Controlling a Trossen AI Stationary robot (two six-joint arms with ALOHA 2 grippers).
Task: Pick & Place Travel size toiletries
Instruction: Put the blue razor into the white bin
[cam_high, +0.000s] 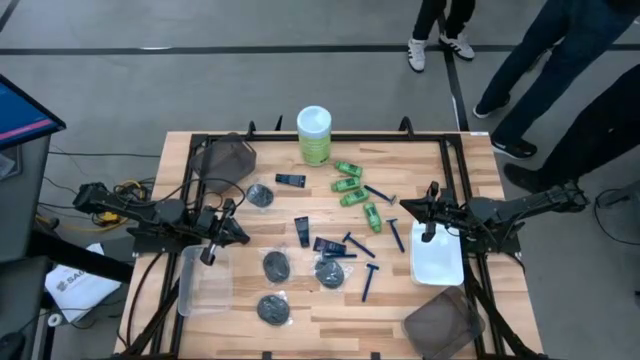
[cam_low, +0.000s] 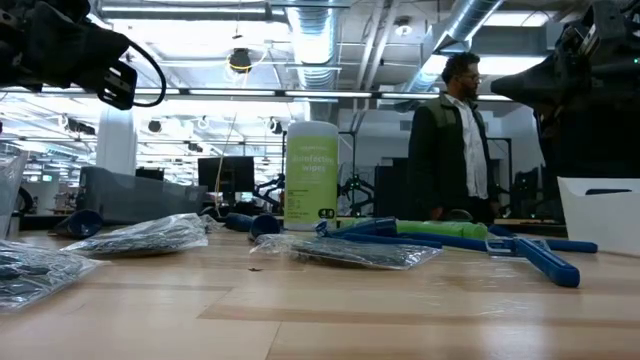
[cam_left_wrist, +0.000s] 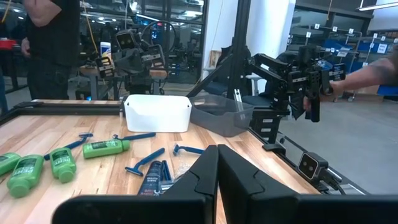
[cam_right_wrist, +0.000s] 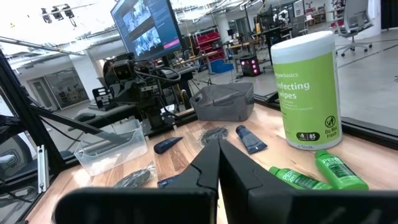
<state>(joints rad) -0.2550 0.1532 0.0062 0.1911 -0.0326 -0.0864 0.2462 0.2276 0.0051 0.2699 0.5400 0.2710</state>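
Note:
The toiletries lie loose on the wooden table between my arms. Green bottles (cam_high: 352, 191) lie near the centre, toward the far side. Blue razors (cam_high: 396, 234) are scattered beside them. Navy tubes (cam_high: 302, 231) and black discs in clear wrap (cam_high: 276, 265) sit left of centre. My left gripper (cam_high: 210, 252) hangs shut over the far end of a clear tray (cam_high: 205, 285), fingers together (cam_left_wrist: 217, 152). My right gripper (cam_high: 429, 232) hangs shut over the far end of a white tray (cam_high: 438, 260), fingers together (cam_right_wrist: 219, 146). Neither holds anything.
A tall green canister with a white lid (cam_high: 314, 135) stands at the far edge. One grey bin (cam_high: 228, 158) sits at the far left and another (cam_high: 443, 322) at the near right. A black frame rims the table. People stand beyond the far right corner (cam_high: 520, 70).

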